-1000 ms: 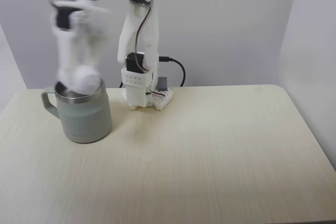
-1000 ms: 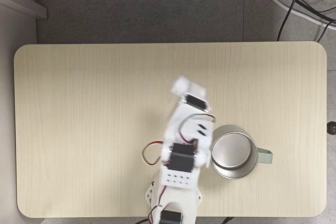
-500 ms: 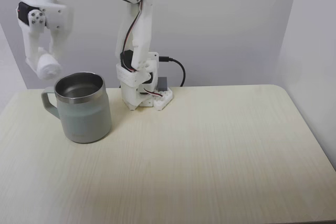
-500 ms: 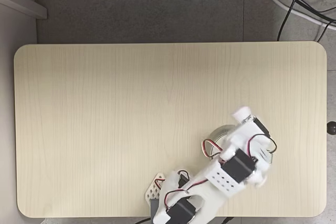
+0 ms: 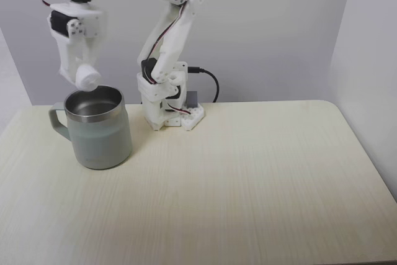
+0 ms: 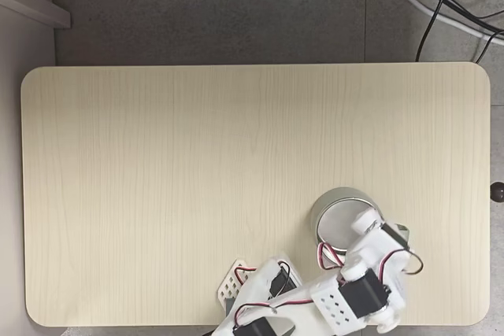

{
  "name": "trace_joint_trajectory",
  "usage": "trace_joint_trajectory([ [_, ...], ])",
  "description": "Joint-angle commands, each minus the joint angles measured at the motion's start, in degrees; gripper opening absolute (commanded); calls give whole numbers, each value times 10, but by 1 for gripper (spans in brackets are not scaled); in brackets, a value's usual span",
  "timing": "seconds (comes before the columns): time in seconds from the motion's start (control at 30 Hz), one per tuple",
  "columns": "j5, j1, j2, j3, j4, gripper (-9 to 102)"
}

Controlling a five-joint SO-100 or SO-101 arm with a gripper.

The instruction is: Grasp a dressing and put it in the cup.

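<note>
In a fixed view from the front, the cup [image 5: 97, 127] stands at the left of the desk [image 5: 248, 178] with its handle pointing left, and the end effector [image 5: 84, 76] now hangs just above its steel rim, over the far-left part of the opening. Half a second ago it was further left and held the dressing outside the rim; it has since swung right, so the load is over the mouth rather than beside it. The dressing [image 5: 87, 79], a small white roll, is clamped between the fingers, its lower end close to the rim but apart from it. To the right the arm's base [image 5: 170, 107] sits at the far edge of the desk with a black cable behind it. From the fixed view looking down, the cup [image 6: 335, 214] shows as a grey ring at the lower right, partly covered by the end effector [image 6: 364, 223]. I judge the carry nearly done: what remains is a small centring, then letting go so the roll falls inside instead of catching the rim.
</note>
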Motion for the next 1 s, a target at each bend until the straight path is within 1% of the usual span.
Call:
trace_joint_trajectory([
  [0.0,-5,5,-9,-5,0,0],
  [0.17,-5,4,-6,-10,-4,0],
  [0.2,-3,5,-10,-10,-5,3],
  [0.3,18,13,-32,-14,-12,17],
  [0.4,31,16,-63,-25,-25,24],
  [0.67,32,15,-75,-32,-30,26],
  [0.97,12,22,-82,-73,-57,26],
])
